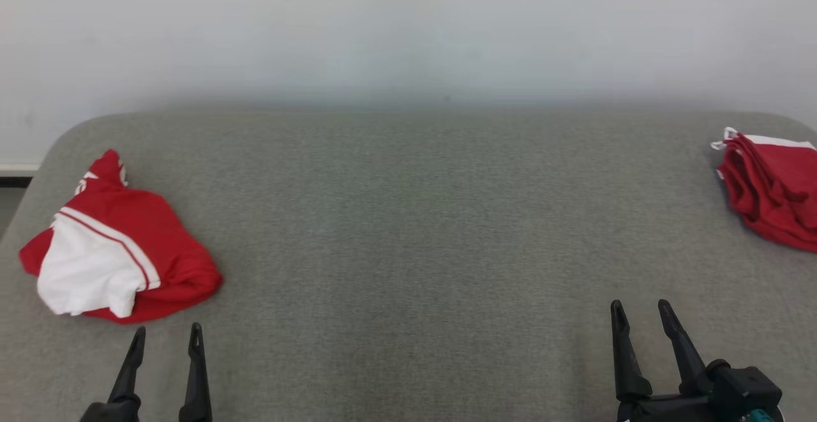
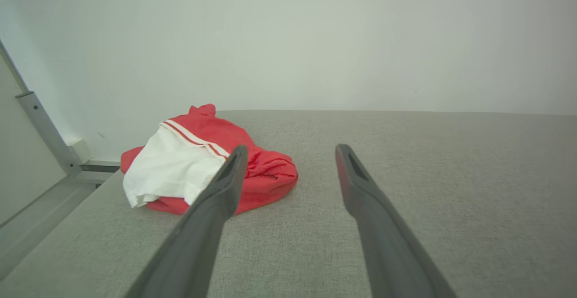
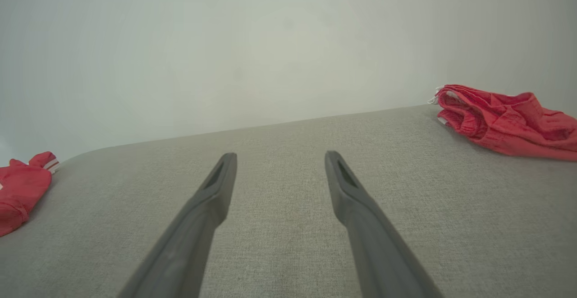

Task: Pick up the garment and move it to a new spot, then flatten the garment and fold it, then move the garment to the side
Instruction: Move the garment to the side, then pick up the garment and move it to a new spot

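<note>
Crumpled red-and-white fabric garment [image 1: 127, 237] lies at far L of grey fabric surface [image 1: 408, 230], just ahead of L gripper [image 1: 167, 329], slightly to its L, not touching. L gripper's fingers spread wide, empty. R gripper [image 1: 639, 304] likewise spread, empty, well apart from garment. Folded red cloth pile [image 1: 775, 195] at R edge.

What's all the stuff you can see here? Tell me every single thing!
crumpled garment: one, red and white, left side of the table, just beyond the left claw
folded pile: one, red with white trim, far right edge of the table
table: one, grey fabric top, across the whole front
wall: one, white, behind the table
rail: one, grey metal, off the table's left end
left claw: one, dark, open, low on the left, holding nothing
right claw: one, dark, open, low on the right, holding nothing
</note>
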You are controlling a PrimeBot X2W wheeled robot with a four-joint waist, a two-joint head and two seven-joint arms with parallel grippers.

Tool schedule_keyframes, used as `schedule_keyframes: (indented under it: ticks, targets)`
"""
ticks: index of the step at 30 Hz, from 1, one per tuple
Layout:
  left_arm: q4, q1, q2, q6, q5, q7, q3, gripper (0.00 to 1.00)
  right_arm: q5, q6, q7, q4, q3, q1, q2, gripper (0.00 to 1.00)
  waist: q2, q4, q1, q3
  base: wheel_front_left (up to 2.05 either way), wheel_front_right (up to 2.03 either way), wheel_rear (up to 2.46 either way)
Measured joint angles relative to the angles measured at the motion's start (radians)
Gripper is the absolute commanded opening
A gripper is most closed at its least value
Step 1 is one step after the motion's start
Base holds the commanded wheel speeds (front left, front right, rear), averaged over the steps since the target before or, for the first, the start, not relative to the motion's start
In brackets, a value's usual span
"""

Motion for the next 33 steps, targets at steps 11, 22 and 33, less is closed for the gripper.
schedule_keyframes:
  ticks: [11,22,33]
  targets:
    - [0.014,0.014,0.002,0.008,-0.01,0.0,0.012,1.0,-0.002,0.0,0.0,0.012,-0.005,0.012,0.007,1.0,0.0,0.143,0.0,-0.005,0.0,0.0,0.0]
    - [0.027,0.015,-0.001,0.019,-0.021,0.0,0.034,1.0,-0.017,0.0,0.0,0.05,0.002,0.002,0.005,1.0,0.0,0.313,0.0,0.002,0.0,0.0,0.0]
    - [0.035,0.014,-0.001,0.02,-0.031,0.0,0.053,1.0,-0.019,0.0,0.0,0.066,0.009,-0.012,0.005,1.0,0.0,0.427,0.0,0.012,0.0,0.0,0.0]
